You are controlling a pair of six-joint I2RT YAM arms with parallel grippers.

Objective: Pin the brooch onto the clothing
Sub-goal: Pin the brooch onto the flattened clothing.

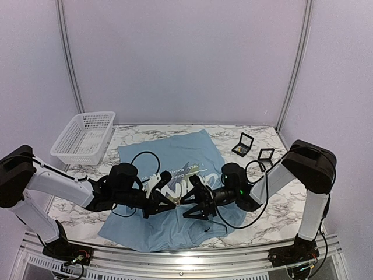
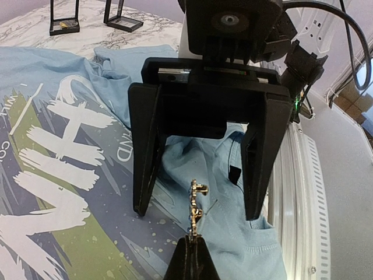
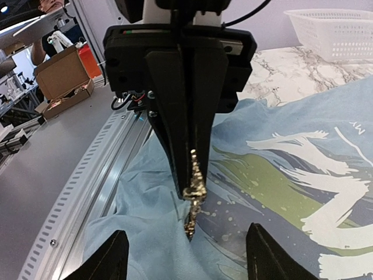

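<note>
Small gold brooch [image 3: 193, 181], edge-on, pinched at the tips of my left fingers [image 3: 186, 105], just over the rumpled light blue shirt [image 1: 152, 233] spread on the desk [image 1: 224, 133].

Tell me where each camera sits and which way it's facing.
Top external: above and behind, looking down at the T-shirt; both arms show.
Left wrist: on the left arm, facing the open right hand; own fingertips pinch the brooch.
Right wrist: on the right arm, facing the shut left hand; own fingers frame it.
Shared: both wrist views show the brooch.
</note>
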